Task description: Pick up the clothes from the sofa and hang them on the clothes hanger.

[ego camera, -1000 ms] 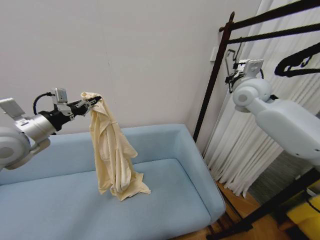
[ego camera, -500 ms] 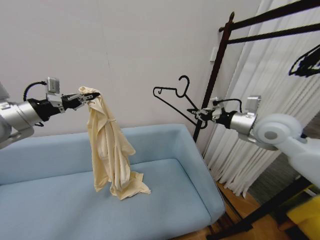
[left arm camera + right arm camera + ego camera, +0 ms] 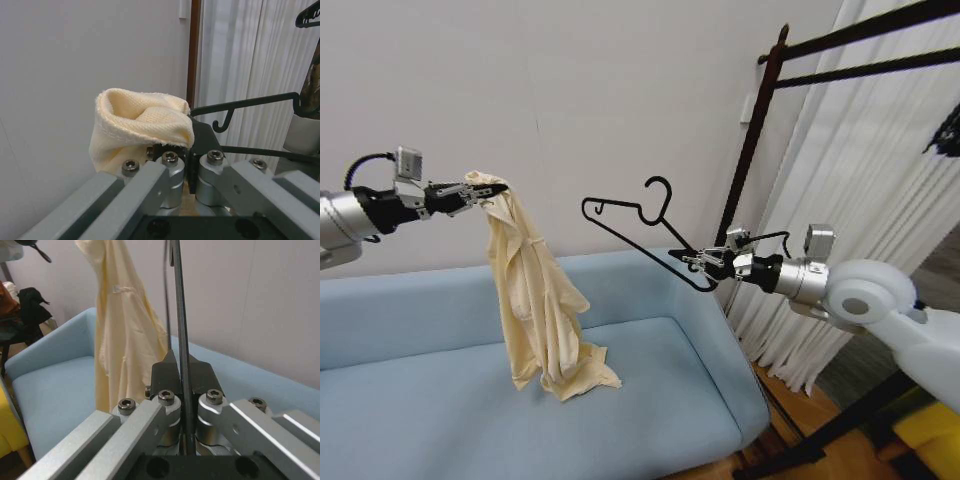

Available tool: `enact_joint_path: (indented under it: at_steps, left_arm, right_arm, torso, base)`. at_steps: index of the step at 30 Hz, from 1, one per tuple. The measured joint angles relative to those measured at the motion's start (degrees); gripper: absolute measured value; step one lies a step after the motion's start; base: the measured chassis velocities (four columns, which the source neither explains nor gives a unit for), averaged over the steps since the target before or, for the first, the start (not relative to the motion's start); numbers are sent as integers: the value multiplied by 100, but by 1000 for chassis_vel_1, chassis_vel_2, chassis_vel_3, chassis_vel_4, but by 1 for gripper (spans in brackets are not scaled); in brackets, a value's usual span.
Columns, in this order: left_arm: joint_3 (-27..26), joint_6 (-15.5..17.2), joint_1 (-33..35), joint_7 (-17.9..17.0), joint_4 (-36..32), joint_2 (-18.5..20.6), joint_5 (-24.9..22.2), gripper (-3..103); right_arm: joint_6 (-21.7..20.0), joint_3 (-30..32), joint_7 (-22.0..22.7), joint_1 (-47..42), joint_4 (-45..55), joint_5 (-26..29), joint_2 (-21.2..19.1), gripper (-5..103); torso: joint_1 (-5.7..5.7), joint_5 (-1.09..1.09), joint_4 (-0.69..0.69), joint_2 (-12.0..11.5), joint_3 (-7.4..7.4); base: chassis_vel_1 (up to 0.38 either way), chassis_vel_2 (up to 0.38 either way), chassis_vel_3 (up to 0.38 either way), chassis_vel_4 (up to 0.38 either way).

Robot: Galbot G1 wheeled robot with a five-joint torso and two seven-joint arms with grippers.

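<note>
The left tool (image 3: 500,187), at 10 o'clock in the head view, is clamped on the top edge of the cream garment (image 3: 535,300); the right tool (image 3: 693,262), at 4 o'clock, is clamped on the right shoulder of the black hanger (image 3: 642,222). The pale-blue sofa (image 3: 660,420) spans 9 to 5 o'clock, and the dark clothes rack (image 3: 748,150) stands at 2 o'clock against the white curtain (image 3: 840,200). The garment hangs down with its hem resting on the sofa seat at 7 o'clock, while the hanger is in the air between garment and rack, hook uppermost, touching neither.

Gap open btw garment (image 3: 535,300) & hanger (image 3: 643,214).
</note>
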Motion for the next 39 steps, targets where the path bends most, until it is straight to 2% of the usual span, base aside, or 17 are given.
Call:
enact_joint_path:
  at_steps: [18,29,39]
  left_arm:
    - [-43,-19,-38,-160,-182,-30,-4,1]
    - [-50,5,-45,-203,-179,-3,-2,1]
    - [-51,11,-45,-209,-169,-11,5,1]
  right_arm:
    - [6,-238,532,9,727,86,91,2]
    - [24,-168,556,523,780,381,-36,2]
    - [23,-223,573,700,891,421,-45,2]
  torso:
    - [0,1,-2,0,0]
    - [0,1,-2,0,0]
    - [0,0,-2,0,0]
  base:
    - [0,0,0,0]
    - [0,0,0,0]
    - [0,0,0,0]
